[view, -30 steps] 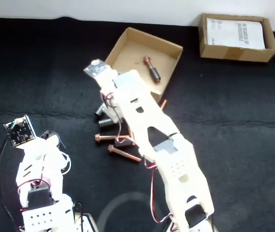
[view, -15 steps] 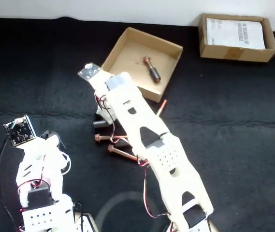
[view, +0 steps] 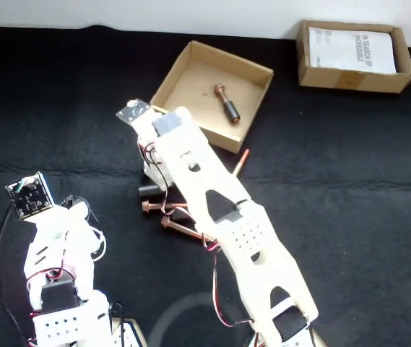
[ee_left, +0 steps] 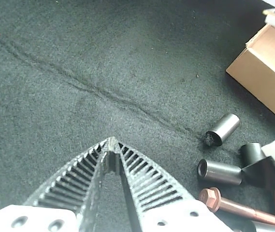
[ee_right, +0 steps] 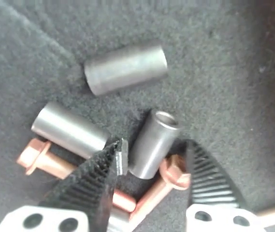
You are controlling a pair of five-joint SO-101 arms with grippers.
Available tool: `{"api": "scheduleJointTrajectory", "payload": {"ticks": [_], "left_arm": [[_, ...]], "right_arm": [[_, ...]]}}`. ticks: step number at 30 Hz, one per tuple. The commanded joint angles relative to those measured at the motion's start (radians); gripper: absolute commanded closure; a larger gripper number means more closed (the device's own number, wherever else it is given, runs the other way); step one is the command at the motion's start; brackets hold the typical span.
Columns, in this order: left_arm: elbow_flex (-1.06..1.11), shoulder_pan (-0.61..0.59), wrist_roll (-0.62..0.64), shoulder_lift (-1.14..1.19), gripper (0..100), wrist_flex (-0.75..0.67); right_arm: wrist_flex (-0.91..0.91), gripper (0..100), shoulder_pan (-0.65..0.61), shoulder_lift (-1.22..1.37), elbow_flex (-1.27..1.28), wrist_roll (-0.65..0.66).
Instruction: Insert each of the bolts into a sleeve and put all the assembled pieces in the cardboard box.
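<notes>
Sleeve that the coming move turns on lies right in the gap of the right gripper, whose fingers stand open on either side of it; whether either one touches it is hard to tell; its long axis runs nearly along the fingers rather than across the gap, a little skewed, with the open mouth pointing away from the wrist, so closing would likely pinch it across its round wall; its rear end seems propped on the head of a bolt, though the contact is hard to make out; a second sleeve and a third sleeve lie flat just beside it, and a second bolt is half hidden under one finger; the heap sits toward the middle of the worktop, close to the near side of the cardboard box, which stands toward the far edge and holds one assembled piece; from above, the right arm covers its own fingers and most of the heap; a stray bolt shows just beside the arm, partly hidden by it; the left gripper, fingers closed on nothing, hangs well apart toward the near-left corner, so the right arm is plainly the nearer
</notes>
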Motion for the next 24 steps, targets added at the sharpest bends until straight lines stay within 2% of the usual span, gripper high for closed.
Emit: {"api": "scheduleJointTrajectory", "payload": {"ticks": [1, 2, 10, 18, 24], "left_arm": [[0.018, -0.008, 0.002, -0.031, 99, -0.003], [0.018, -0.008, 0.002, -0.031, 99, -0.003], [0.018, -0.008, 0.002, -0.031, 99, -0.003], [0.018, -0.008, 0.003, -0.027, 99, -0.005], [0.018, -0.008, 0.003, -0.027, 99, -0.005]], "right_arm": [[-0.005, 96.3, -0.01, 0.021, -0.047, -0.009], [-0.005, 99.1, -0.012, 0.03, -0.047, -0.009], [0.054, 99.1, 0.005, 0.035, -0.116, -0.006], [0.182, 99.1, 0.097, -0.028, -0.444, -0.005], [0.183, 99.1, 0.191, -0.147, -0.483, -0.009]]}}
